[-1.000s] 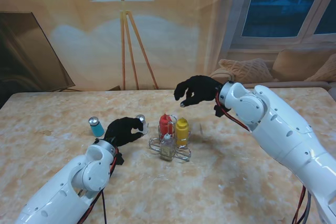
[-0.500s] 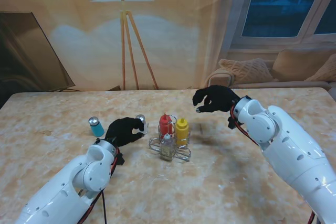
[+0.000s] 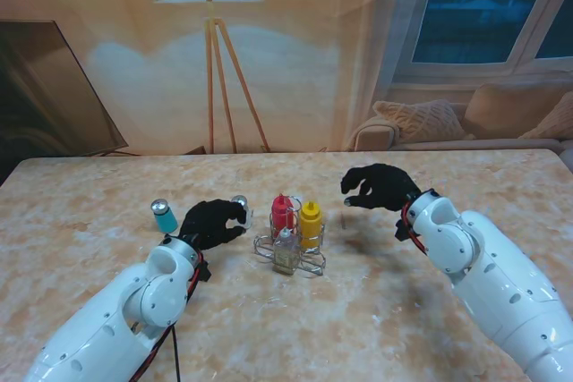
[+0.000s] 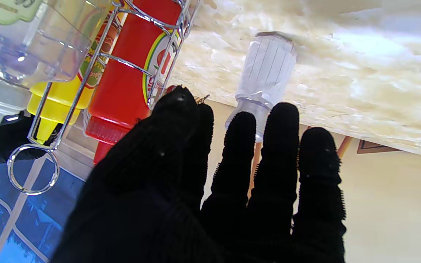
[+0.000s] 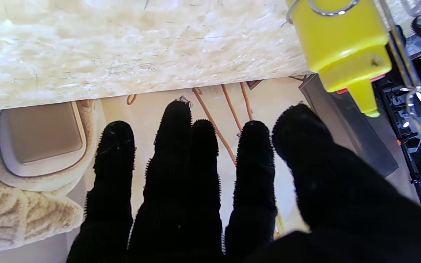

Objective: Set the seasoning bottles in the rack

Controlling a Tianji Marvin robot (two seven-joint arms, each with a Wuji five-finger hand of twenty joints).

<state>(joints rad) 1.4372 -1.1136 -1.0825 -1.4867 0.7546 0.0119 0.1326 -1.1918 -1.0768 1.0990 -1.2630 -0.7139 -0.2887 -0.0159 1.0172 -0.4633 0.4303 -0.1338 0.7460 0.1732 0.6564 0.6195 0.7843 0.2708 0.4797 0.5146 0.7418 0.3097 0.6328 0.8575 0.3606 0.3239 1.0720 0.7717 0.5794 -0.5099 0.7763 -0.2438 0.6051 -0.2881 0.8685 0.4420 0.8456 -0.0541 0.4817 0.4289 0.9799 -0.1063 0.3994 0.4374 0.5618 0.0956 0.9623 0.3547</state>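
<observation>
Right hand [image 3: 378, 188] lower, nearer me

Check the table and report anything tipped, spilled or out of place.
Nothing is tipped or spilled. The red bottle, yellow bottle and a clear bottle stand upright in the rack. Two shakers remain outside it: a clear one by the left hand and a teal one farther left.

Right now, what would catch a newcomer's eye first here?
The wire rack at the table's middle, holding the red bottle, yellow bottle and a clear one. The black left hand reaches at a clear shaker beside the rack; a teal bottle stands farther left.
</observation>
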